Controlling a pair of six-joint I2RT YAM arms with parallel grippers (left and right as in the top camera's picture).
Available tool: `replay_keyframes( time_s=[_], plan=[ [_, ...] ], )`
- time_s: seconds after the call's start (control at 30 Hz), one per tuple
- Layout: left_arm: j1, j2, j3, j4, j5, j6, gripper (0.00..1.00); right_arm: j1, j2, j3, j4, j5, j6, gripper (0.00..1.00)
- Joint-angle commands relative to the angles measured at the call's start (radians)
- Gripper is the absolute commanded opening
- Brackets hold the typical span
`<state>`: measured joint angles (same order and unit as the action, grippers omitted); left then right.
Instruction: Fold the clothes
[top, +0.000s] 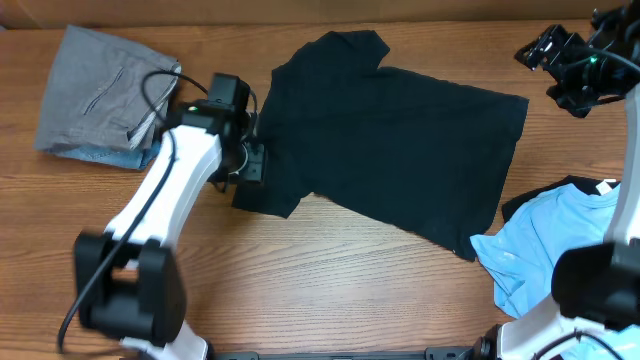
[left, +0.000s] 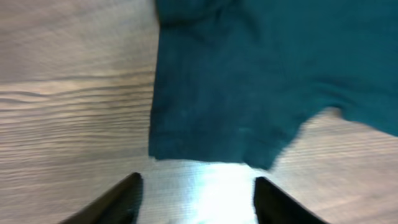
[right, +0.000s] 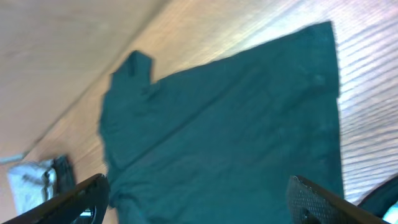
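A black short-sleeved T-shirt (top: 385, 135) lies spread flat on the wooden table, its logo hidden. It looks dark teal in the left wrist view (left: 261, 81) and the right wrist view (right: 224, 137). My left gripper (top: 250, 160) is open and empty, low over the table just beside the shirt's left sleeve; its fingertips (left: 196, 199) frame bare wood just short of the sleeve's edge. My right gripper (top: 545, 50) is open and empty, raised high at the back right, and it looks down on part of the shirt between its fingers (right: 199, 196).
A folded grey garment (top: 100, 90) lies on a light blue one (top: 105, 155) at the back left. A light blue T-shirt (top: 545, 245) lies over another black garment (top: 570, 187) at the front right. The table's back edge (top: 300, 24) runs behind the shirt.
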<state>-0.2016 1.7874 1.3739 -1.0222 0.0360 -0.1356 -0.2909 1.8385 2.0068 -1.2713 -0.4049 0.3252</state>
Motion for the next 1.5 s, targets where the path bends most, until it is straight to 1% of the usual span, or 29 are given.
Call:
replay_keyframes(
  time_s=[0.0,0.07,0.1,0.13,0.23,0.27,0.3,0.37,0.4,0.47,0.5,0.57,0.67,0.73,0.8,0.83,0.93,0.97,1.0,1.07,1.1,1.13,1.17,1.2,1.27,1.3,1.33,1.43,1.47],
  plan=[
    [0.02,0.137,-0.013,0.028,-0.024,-0.037,0.68,0.011,-0.053,0.024,-0.019,-0.019,-0.02,0.95],
    [0.044,0.228,-0.013,0.069,0.005,-0.037,0.68,0.011,-0.055,0.024,-0.032,-0.019,-0.02,0.95],
    [0.05,0.251,-0.013,0.077,0.025,-0.037,0.67,0.011,-0.055,0.024,-0.035,-0.019,-0.02,0.95],
    [0.056,0.282,-0.013,0.085,0.052,-0.036,0.63,0.011,-0.055,0.024,-0.038,-0.019,-0.02,0.95],
    [0.057,0.33,-0.013,0.093,0.059,-0.036,0.59,0.011,-0.055,0.024,-0.039,-0.019,-0.02,0.95],
    [0.057,0.336,-0.013,0.093,0.051,-0.037,0.55,0.011,-0.055,0.024,-0.039,-0.019,-0.02,0.95],
    [0.057,0.345,-0.013,0.092,0.042,-0.037,0.41,0.011,-0.055,0.024,-0.039,-0.019,-0.02,0.95],
    [0.06,0.346,-0.013,0.072,0.033,-0.037,0.04,0.011,-0.055,0.024,-0.04,-0.015,-0.02,0.95],
    [0.065,0.346,-0.013,0.058,0.031,-0.047,0.04,0.011,-0.055,0.024,-0.041,-0.016,-0.02,0.95],
    [0.088,0.344,-0.013,0.015,-0.013,-0.128,0.04,0.011,-0.055,0.024,-0.044,-0.015,-0.02,0.95],
    [0.115,0.342,-0.013,-0.022,-0.046,-0.177,0.04,0.011,-0.055,0.024,-0.045,-0.016,-0.02,0.95],
    [0.177,0.336,-0.013,-0.084,-0.08,-0.214,0.04,0.011,-0.055,0.024,-0.044,-0.015,-0.021,0.95],
    [0.282,0.327,-0.013,-0.157,-0.095,-0.221,0.04,0.011,-0.055,0.024,-0.044,-0.014,-0.043,0.95],
    [0.376,0.325,-0.013,-0.208,-0.092,-0.219,0.04,0.011,-0.055,0.024,-0.047,0.003,-0.042,0.95],
    [0.439,0.32,-0.013,-0.248,-0.088,-0.202,0.04,0.011,-0.055,0.024,-0.051,0.016,-0.043,0.96],
    [0.46,0.317,-0.013,-0.257,-0.087,-0.196,0.05,0.011,-0.055,0.024,-0.052,0.023,-0.043,0.96],
    [0.495,0.295,-0.013,-0.25,-0.037,-0.123,0.04,0.011,-0.054,0.022,-0.05,0.023,-0.042,0.96],
    [0.492,0.282,-0.013,-0.245,-0.034,-0.118,0.06,0.011,-0.054,0.019,-0.051,0.023,-0.042,0.97],
    [0.486,0.272,-0.013,-0.241,-0.034,-0.117,0.12,0.011,-0.054,0.012,-0.052,0.023,-0.042,0.99],
    [0.46,0.241,-0.013,-0.227,-0.019,-0.099,0.3,0.012,-0.051,-0.008,-0.057,0.03,-0.04,0.99],
    [0.447,0.225,-0.013,-0.221,-0.012,-0.095,0.34,0.013,-0.05,-0.018,-0.06,0.039,-0.036,0.98],
    [0.434,0.207,-0.013,-0.218,-0.006,-0.09,0.41,0.016,-0.048,-0.032,-0.063,0.054,-0.032,0.97],
    [0.415,0.177,-0.012,-0.213,0.003,-0.082,0.58,0.02,-0.045,-0.074,-0.062,0.092,-0.004,0.95],
    [0.381,0.113,-0.003,-0.22,0.039,-0.077,0.73,0.027,-0.045,-0.168,-0.042,0.105,0.015,0.86],
    [0.363,0.067,0.009,-0.229,0.066,-0.077,0.78,0.035,-0.045,-0.238,-0.031,0.105,0.019,0.78],
    [0.35,0.023,0.021,-0.235,0.086,-0.076,0.81,0.046,-0.045,-0.31,-0.021,0.104,0.019,0.71],
    [0.344,-0.003,0.027,-0.238,0.097,-0.072,0.81,0.054,-0.045,-0.348,-0.02,0.104,0.019,0.67],
    [0.333,-0.061,0.042,-0.248,0.1,-0.073,0.81,0.087,-0.045,-0.459,-0.029,0.086,0.014,0.6],
    [0.33,-0.095,0.047,-0.249,0.1,-0.07,0.82,0.121,-0.045,-0.537,-0.031,0.06,-0.002,0.59]
  ],
)
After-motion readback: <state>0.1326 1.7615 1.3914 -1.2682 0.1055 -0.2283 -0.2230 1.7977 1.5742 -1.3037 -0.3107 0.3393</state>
